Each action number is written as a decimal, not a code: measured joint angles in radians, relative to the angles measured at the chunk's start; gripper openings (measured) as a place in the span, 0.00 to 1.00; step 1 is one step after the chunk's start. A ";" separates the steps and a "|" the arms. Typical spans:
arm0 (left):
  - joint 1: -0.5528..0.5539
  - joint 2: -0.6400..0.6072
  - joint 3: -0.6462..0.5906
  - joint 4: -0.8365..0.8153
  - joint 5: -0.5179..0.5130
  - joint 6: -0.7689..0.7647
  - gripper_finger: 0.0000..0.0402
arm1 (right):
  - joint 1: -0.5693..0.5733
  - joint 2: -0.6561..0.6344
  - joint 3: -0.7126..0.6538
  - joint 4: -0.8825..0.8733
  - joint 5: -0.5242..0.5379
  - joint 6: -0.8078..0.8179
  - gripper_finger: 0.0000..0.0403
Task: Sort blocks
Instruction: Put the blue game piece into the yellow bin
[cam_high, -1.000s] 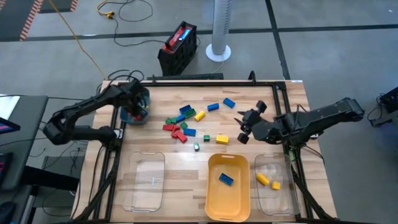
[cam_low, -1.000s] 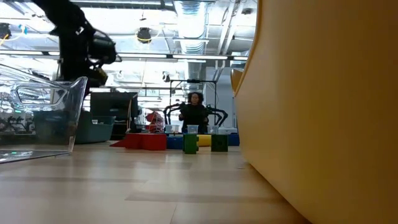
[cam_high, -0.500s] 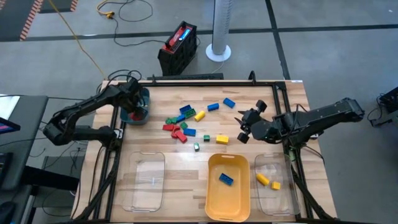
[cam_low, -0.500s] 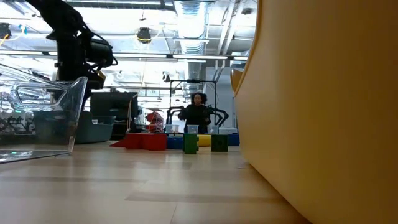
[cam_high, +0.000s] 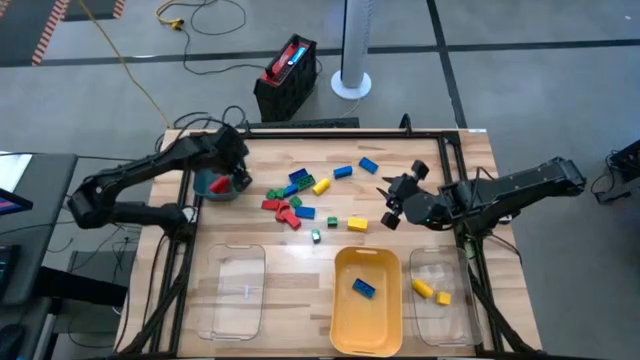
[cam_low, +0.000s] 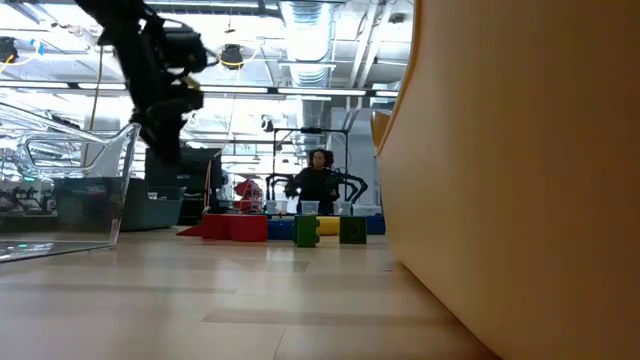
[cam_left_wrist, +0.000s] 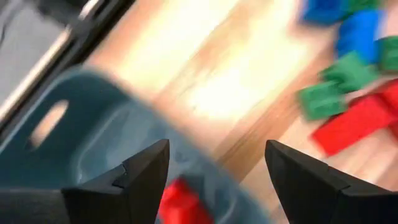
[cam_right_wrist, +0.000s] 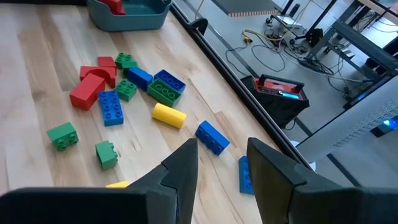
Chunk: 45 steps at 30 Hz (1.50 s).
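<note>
The left gripper (cam_high: 236, 175) hangs with jaws wide over the teal tray (cam_high: 212, 186) holding a red block (cam_left_wrist: 180, 202), while the right gripper (cam_high: 388, 207) waits, jaws partly open, near the scattered blocks (cam_high: 300, 195) on the desk (cam_high: 290, 260).

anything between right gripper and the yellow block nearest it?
High view: bare wood only between the right gripper and the yellow block; nothing else lies in that stretch.
</note>
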 joint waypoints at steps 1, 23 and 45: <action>-0.029 0.000 0.001 0.022 0.000 -0.001 0.64 | -0.002 0.000 0.000 0.000 0.000 -0.001 0.38; -0.328 0.513 0.254 0.227 0.019 0.003 0.64 | -0.010 0.000 0.000 0.011 -0.044 -0.023 0.38; -0.287 0.623 0.253 0.275 0.092 0.035 0.37 | -0.011 0.000 0.000 0.019 -0.044 -0.038 0.38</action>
